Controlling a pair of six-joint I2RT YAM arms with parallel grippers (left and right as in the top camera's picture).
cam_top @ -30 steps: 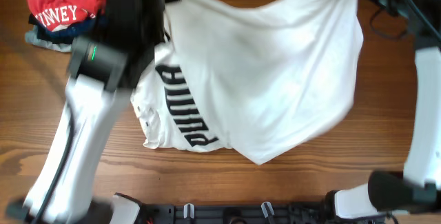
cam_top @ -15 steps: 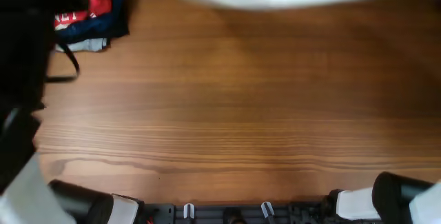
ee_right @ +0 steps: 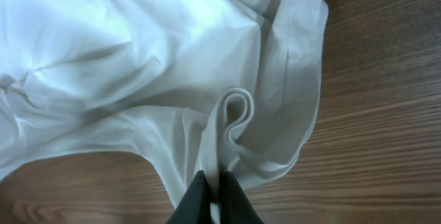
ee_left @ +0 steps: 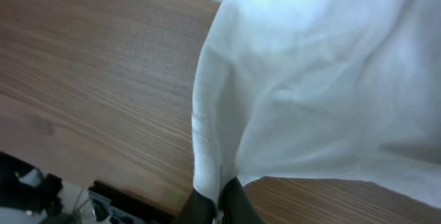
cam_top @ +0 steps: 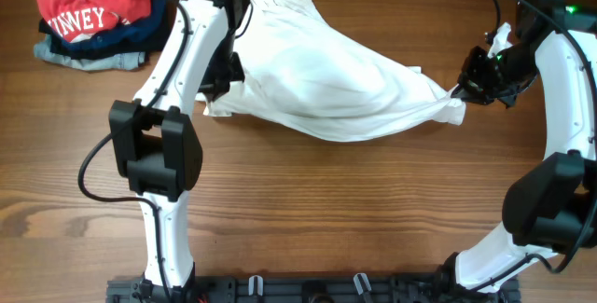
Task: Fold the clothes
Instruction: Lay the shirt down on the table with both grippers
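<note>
The white T-shirt (cam_top: pixel 326 84) hangs stretched between my two grippers over the far half of the table, sagging in the middle, its plain side up; no lettering shows. My left gripper (cam_top: pixel 224 84) is shut on its left edge, and the left wrist view shows the fabric (ee_left: pixel 289 79) pinched between the fingers (ee_left: pixel 220 200). My right gripper (cam_top: pixel 464 90) is shut on the bunched right end. The right wrist view shows a hem fold (ee_right: pixel 227 120) clamped in the fingers (ee_right: pixel 213 196).
A pile of clothes with a red shirt with white letters (cam_top: pixel 89 5) on top of folded dark and light-blue garments (cam_top: pixel 93 51) lies at the far left corner. The wooden table (cam_top: pixel 326 210) runs to the near edge.
One second ago the shirt was spread wide with black lettering showing. Half a second ago it was swung up near the far edge. Now it is drawn taut between both grippers, lettering hidden.
</note>
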